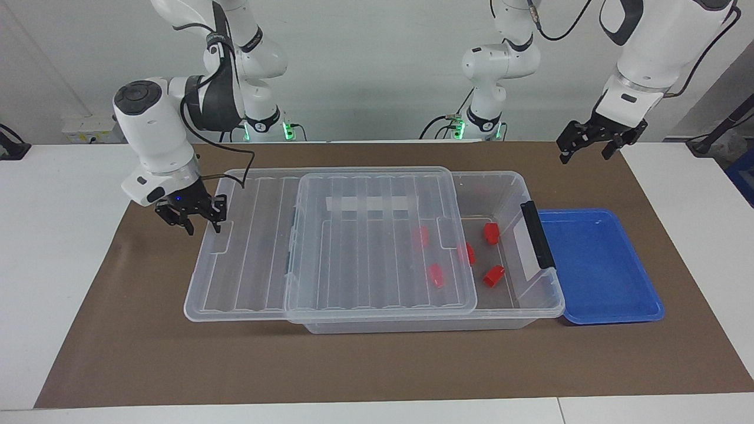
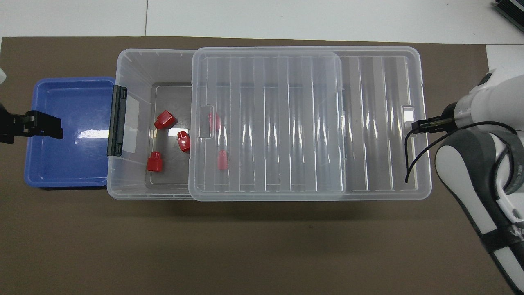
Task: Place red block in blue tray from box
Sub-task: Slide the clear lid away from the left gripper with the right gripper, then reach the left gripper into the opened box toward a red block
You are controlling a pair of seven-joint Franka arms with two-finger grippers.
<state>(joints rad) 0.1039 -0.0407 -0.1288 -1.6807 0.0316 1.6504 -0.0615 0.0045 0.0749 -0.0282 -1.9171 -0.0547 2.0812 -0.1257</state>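
The clear box (image 1: pixel 506 176) lies along the mat, and its ribbed lid (image 1: pixel 377 247) sits shifted toward the right arm's end. This leaves the latch (image 1: pixel 537 235) end uncovered. Several red blocks lie in the box: three in the uncovered part, such as one (image 1: pixel 491 233) (image 2: pixel 165 119), and two under the lid (image 2: pixel 266 123). The blue tray (image 1: pixel 601 265) (image 2: pixel 69 155) sits empty against the latch end. My left gripper (image 1: pixel 592 147) (image 2: pixel 41 125) is open, raised over the tray. My right gripper (image 1: pixel 197 221) is part open at the lid's overhanging end.
A brown mat (image 1: pixel 377 365) covers the table's middle, with white tabletop (image 1: pixel 59 235) at both ends. The right arm's forearm and cable (image 2: pixel 483 164) hang over the mat beside the lid's end.
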